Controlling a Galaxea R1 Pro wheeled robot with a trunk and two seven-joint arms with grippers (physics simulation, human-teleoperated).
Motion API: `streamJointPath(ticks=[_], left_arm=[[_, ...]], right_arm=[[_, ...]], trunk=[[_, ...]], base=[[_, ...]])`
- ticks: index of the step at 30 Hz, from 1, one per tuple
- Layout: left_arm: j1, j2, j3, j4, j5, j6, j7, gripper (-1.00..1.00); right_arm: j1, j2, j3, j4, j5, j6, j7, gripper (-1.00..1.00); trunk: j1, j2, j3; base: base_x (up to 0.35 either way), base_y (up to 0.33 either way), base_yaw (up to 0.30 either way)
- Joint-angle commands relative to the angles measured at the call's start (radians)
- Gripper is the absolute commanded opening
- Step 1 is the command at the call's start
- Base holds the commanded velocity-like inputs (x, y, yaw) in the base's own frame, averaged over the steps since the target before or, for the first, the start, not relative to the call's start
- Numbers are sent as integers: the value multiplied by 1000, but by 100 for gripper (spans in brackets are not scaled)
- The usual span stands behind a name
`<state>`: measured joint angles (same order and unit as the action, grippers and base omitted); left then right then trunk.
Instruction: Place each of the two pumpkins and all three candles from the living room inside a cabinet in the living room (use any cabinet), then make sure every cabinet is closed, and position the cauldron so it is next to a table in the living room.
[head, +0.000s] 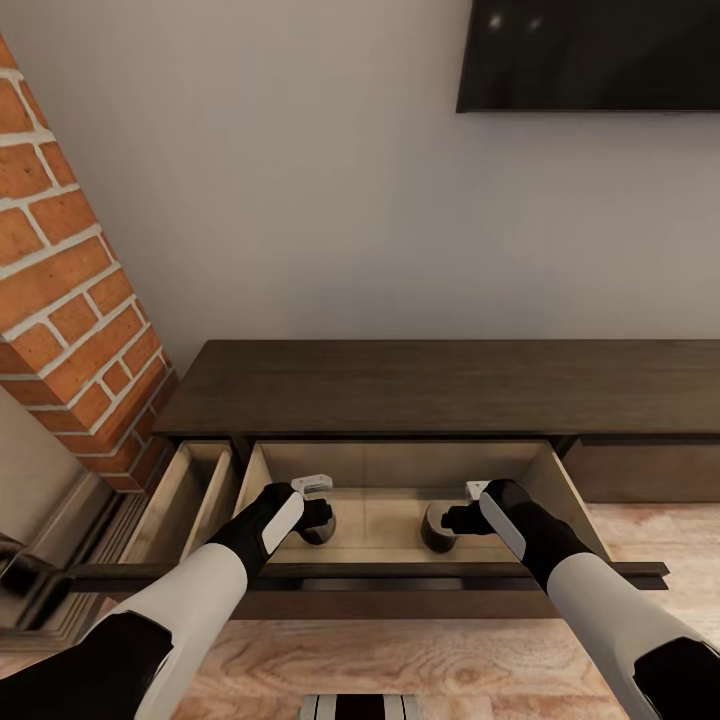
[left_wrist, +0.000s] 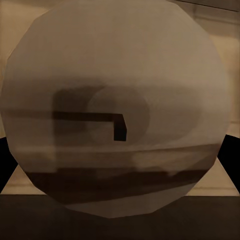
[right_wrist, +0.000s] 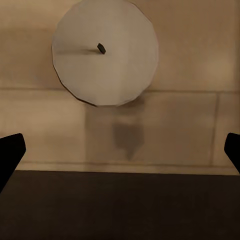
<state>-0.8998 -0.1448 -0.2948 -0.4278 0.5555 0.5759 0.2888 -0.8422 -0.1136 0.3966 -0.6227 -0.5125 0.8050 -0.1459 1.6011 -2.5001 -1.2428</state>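
in the open drawer (head: 400, 480) of the cabinet (head: 440, 385), one candle (right_wrist: 105, 51) stands upright just ahead of the right gripper (right_wrist: 120, 150), whose fingers are spread and apart from it. the other candle (left_wrist: 112, 107) sits right against the left gripper (head: 318, 514), but i cannot tell if this one is pinching it.

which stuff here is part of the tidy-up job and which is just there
Job:
cabinet, middle drawer open
candle by the left gripper
candle by the right gripper

Just there:
TV
brick column
wood floor
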Motion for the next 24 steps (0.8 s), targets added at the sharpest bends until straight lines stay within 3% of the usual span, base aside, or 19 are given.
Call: streamJointPath(ticks=[1,11,12,24], left_arm=[[-1,1,-7,-2,11,2,9,-100],[-1,1,-7,-2,11,2,9,-100],[-1,1,-7,-2,11,2,9,100],[-1,2,-7,-2,11,2,8,100]], right_arm=[[-1,-1,7,-2,-11,3,-9,100],[-1,-1,7,-2,-11,2,-9,100],[-1,-1,7,-2,-11,2,-9,100],[0,-1,7,-2,-11,2,-9,100]], trunk=[[0,0,-1],[0,0,-1],[0,0,-1],[0,0,-1]], base=[[0,0,0],[0,0,0],[0,0,0],[0,0,0]])
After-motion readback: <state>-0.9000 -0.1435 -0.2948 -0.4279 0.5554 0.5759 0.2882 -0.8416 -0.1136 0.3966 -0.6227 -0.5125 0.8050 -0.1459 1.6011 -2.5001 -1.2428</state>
